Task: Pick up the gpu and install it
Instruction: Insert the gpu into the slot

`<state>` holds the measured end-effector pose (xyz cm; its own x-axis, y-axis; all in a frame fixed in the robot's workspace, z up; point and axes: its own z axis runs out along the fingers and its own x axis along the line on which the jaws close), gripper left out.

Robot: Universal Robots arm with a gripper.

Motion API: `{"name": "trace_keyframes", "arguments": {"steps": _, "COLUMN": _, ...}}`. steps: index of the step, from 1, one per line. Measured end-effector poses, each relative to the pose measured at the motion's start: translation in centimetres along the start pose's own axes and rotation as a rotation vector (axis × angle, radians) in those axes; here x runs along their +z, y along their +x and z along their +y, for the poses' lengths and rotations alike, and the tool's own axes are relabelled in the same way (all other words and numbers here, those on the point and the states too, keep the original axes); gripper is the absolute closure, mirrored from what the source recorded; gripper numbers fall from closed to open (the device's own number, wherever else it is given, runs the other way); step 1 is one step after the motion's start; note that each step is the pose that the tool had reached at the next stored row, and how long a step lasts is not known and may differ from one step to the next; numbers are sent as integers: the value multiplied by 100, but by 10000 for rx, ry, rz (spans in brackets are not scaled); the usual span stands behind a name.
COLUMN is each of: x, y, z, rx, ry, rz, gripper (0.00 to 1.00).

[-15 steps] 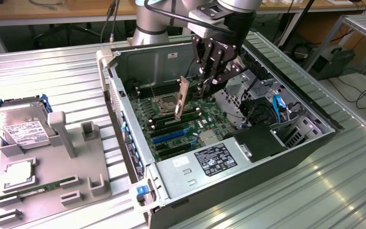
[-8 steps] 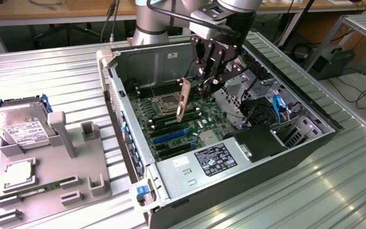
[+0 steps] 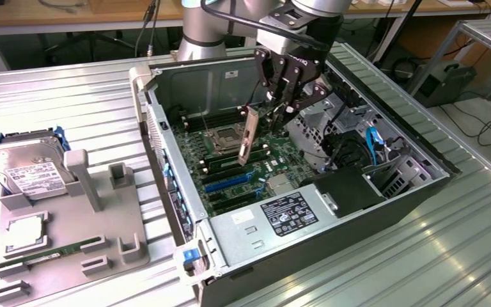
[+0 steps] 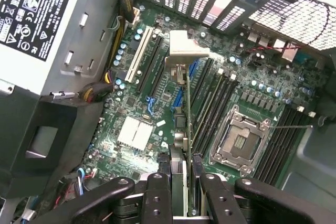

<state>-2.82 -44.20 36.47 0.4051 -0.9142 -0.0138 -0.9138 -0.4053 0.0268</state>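
While the gpu is hanging edge-down above the motherboard inside the open case, the gripper is pinching its upper edge between both fingers. The hard drive is lying on the grey tray, well apart at the exterior view's left.

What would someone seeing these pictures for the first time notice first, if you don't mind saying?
The eye goes first to the open computer case in the middle of the ribbed metal table, with the claw hanging over its green motherboard. The claw is shut on the gpu, held edge-down above the board and not yet seated. At the exterior view's left, a grey holder tray carries a silver hard drive.
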Motion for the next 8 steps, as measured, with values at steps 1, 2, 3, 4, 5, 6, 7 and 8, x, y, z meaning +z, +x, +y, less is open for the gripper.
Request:
{"name": "trace_keyframes", "arguments": {"steps": 1, "x": 0, "y": 0, "z": 0, "rx": -73, "ry": 0, "rz": 1, "gripper": 74}}
{"name": "trace_keyframes", "arguments": {"steps": 2, "x": 0, "y": 0, "z": 0, "rx": -190, "ry": -3, "rz": 5, "gripper": 74}}
{"name": "trace_keyframes", "arguments": {"steps": 3, "x": 0, "y": 0, "z": 0, "rx": -313, "ry": -4, "rz": 8, "gripper": 74}}
{"name": "trace_keyframes", "arguments": {"steps": 4, "x": 0, "y": 0, "z": 0, "rx": -381, "ry": -5, "rz": 10, "gripper": 74}}
{"name": "trace_keyframes", "arguments": {"steps": 5, "x": 0, "y": 0, "z": 0, "rx": -456, "ry": -6, "rz": 12, "gripper": 74}}
{"name": "trace_keyframes", "arguments": {"steps": 6, "x": 0, "y": 0, "z": 0, "rx": -548, "ry": -7, "rz": 14, "gripper": 74}}
{"name": "trace_keyframes", "arguments": {"steps": 7, "x": 0, "y": 0, "z": 0, "rx": -623, "ry": -8, "rz": 16, "gripper": 74}}
{"name": "trace_keyframes", "arguments": {"steps": 8, "x": 0, "y": 0, "z": 0, "rx": -732, "ry": -9, "rz": 19, "gripper": 74}}
